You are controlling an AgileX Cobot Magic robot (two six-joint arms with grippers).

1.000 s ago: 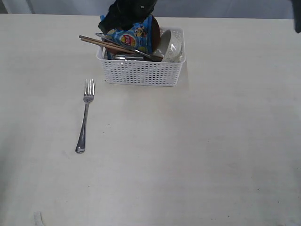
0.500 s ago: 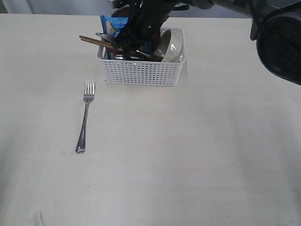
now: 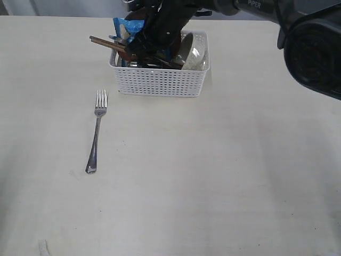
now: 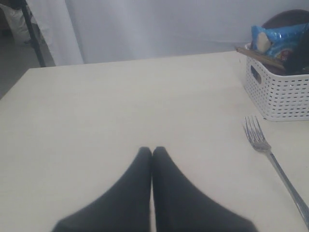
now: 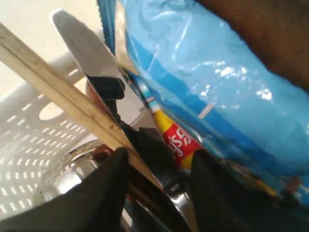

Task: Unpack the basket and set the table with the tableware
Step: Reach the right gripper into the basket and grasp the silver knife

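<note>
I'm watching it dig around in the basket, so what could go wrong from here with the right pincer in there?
1. The right pincer stands open around both the chopsticks and the knife, so closing may catch the wrong piece, or only one chopstick.
2. The chip bag lies right against one finger and could get dragged up on the lift.
3. The chopsticks overhang the rim of the basket, so a nudge might tip them out.
</note>
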